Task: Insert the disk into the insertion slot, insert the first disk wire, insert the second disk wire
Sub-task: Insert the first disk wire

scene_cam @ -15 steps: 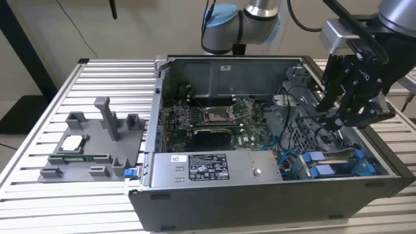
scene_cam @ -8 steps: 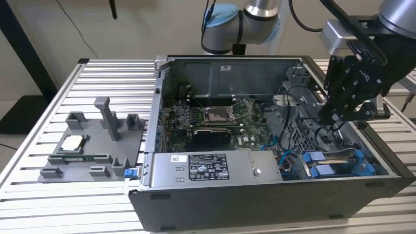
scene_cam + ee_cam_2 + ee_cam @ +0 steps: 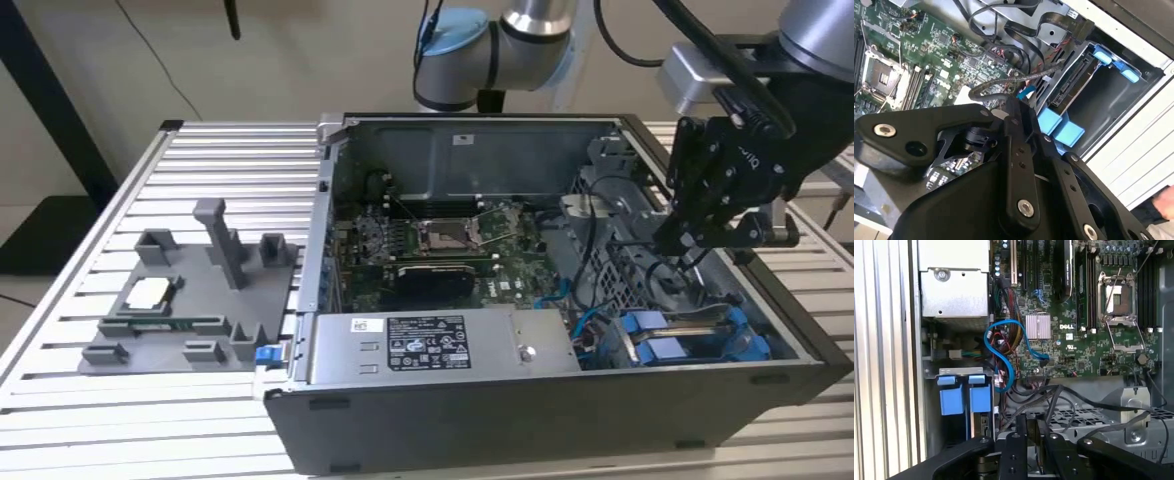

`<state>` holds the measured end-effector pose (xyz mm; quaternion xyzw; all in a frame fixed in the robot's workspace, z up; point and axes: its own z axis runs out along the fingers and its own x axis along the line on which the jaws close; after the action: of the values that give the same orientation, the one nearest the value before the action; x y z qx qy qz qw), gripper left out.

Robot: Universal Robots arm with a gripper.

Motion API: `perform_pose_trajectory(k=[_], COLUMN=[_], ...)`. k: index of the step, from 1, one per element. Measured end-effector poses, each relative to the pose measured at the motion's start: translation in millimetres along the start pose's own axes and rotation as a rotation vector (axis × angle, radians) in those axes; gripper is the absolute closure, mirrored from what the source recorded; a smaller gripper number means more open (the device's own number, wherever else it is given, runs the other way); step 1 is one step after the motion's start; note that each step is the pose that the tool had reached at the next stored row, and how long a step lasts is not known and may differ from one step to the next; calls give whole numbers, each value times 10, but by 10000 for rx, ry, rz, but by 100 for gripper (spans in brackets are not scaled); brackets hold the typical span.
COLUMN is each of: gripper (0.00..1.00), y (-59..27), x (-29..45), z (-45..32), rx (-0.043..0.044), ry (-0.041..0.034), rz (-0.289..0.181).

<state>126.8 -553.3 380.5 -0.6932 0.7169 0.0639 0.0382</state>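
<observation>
The disk [image 3: 1072,81] sits edge-on inside the insertion slot [image 3: 1106,102], a grey bay with blue clips at the open computer case's near corner on the exterior view's right [image 3: 674,345]. Its connector edge faces the case interior. The second compartment beside it looks hollow. My gripper [image 3: 685,245] hangs above the perforated cage, a short way behind the slot. It appears shut on a black disk wire [image 3: 1050,399] that runs up from the cable bundle into the gripper [image 3: 1035,432]. A grey cable [image 3: 999,86] loops just past the gripper's tip.
A blue data cable [image 3: 1004,357] curls between the slot and the motherboard [image 3: 1089,345]. The grey power-supply box [image 3: 427,345] lies along the case's near wall. A grey fixture tray [image 3: 187,300] with small parts sits on the slatted table [image 3: 80,420] at the exterior view's left.
</observation>
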Motion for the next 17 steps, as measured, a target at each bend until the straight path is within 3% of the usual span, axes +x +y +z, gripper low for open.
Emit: perform_pose_trajectory(k=[6,17], gripper=[81,81], y=[-29,-203], x=[75,236], z=[57,188], rx=[-20,-26], ry=[5,10], rz=[-142,-187])
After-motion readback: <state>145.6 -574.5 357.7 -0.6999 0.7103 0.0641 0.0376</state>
